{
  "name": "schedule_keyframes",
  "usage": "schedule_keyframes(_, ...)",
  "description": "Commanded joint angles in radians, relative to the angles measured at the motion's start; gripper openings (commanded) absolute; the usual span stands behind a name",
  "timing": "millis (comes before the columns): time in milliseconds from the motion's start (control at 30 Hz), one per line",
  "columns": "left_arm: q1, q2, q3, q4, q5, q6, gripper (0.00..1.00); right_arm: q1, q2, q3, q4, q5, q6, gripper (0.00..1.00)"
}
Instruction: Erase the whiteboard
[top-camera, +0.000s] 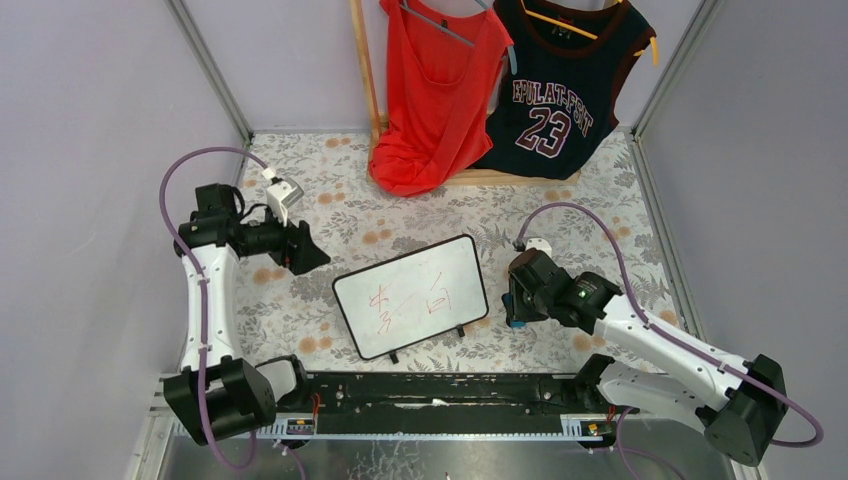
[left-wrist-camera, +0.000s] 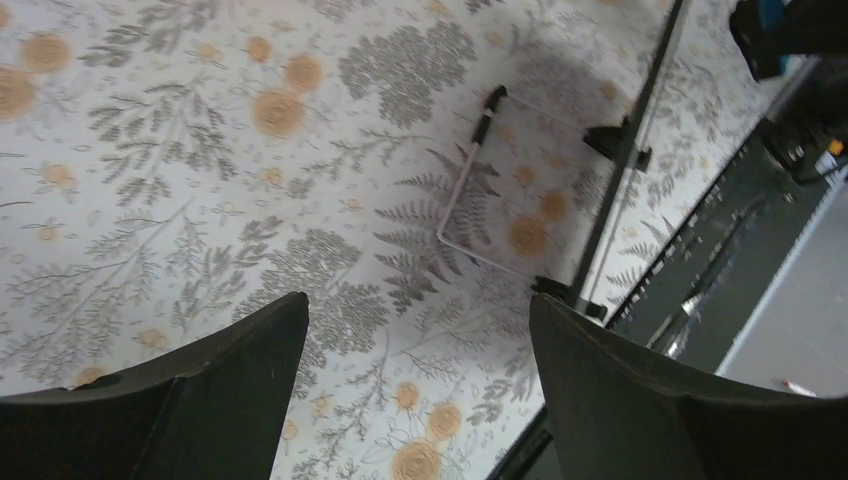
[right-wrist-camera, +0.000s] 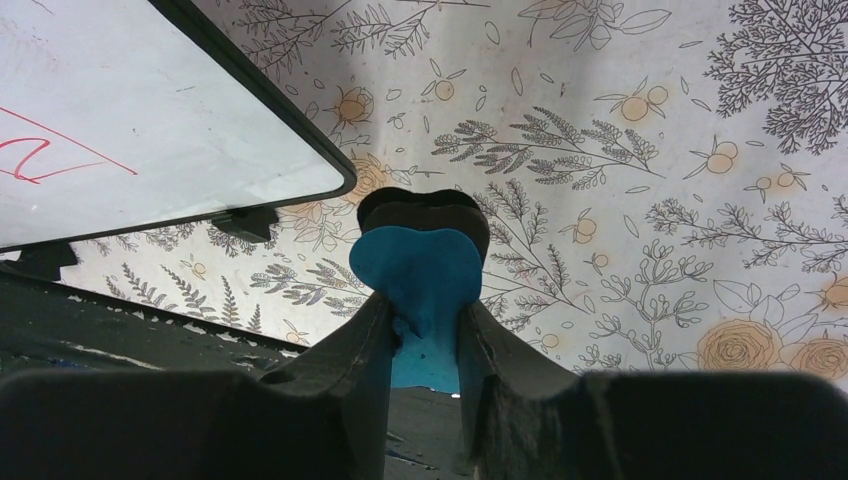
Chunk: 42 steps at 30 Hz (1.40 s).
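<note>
The whiteboard (top-camera: 410, 295) lies mid-table, black-framed, with red scribbles (top-camera: 405, 298) on it. My left gripper (top-camera: 305, 255) hovers just off the board's left corner, open with nothing between its fingers (left-wrist-camera: 418, 300). In the left wrist view the board's frame (left-wrist-camera: 630, 140) shows edge-on, with a wire stand (left-wrist-camera: 460, 190) behind it. My right gripper (top-camera: 513, 300) is beside the board's right edge, shut on a blue eraser (right-wrist-camera: 420, 270) that sticks out past the fingertips. The right wrist view shows the board's corner (right-wrist-camera: 150, 120) up left, apart from the eraser.
A red tank top (top-camera: 435, 90) and a dark jersey (top-camera: 560, 85) hang from a wooden rack at the back. A black rail (top-camera: 440, 390) runs along the near edge between the arm bases. Grey walls close in both sides of the floral tablecloth (top-camera: 600, 210).
</note>
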Motion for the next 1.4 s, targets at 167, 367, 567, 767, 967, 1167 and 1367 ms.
schedule_keyframes(167, 0.002, -0.079, -0.035, -0.225, 0.057, 0.213, 0.76, 0.008, 0.038, 0.07, 0.029, 0.03, -0.034, 0.0)
schedule_keyframes(367, 0.001, -0.056, -0.051, -0.308, 0.097, 0.296, 0.61, 0.009, 0.025, 0.068, 0.022, 0.034, -0.031, 0.0)
schedule_keyframes(567, 0.002, 0.006, -0.071, -0.393, 0.141, 0.407, 0.61, 0.008, 0.002, 0.064, 0.007, 0.047, -0.024, 0.0)
schedule_keyframes(767, 0.001, 0.044, -0.076, -0.409, 0.169, 0.444, 0.59, 0.008, -0.006, 0.055, 0.004, 0.049, -0.016, 0.0)
schedule_keyframes(967, -0.011, 0.065, -0.081, -0.409, 0.194, 0.452, 0.53, 0.009, -0.008, 0.052, 0.001, 0.053, -0.014, 0.0)
schedule_keyframes(1167, -0.038, 0.066, -0.086, -0.36, 0.193, 0.395, 0.51, 0.009, -0.006, 0.055, 0.005, 0.055, -0.012, 0.0)
schedule_keyframes(1367, -0.088, 0.036, -0.102, -0.264, 0.162, 0.288, 0.51, 0.008, -0.005, 0.056, 0.008, 0.058, -0.008, 0.0)
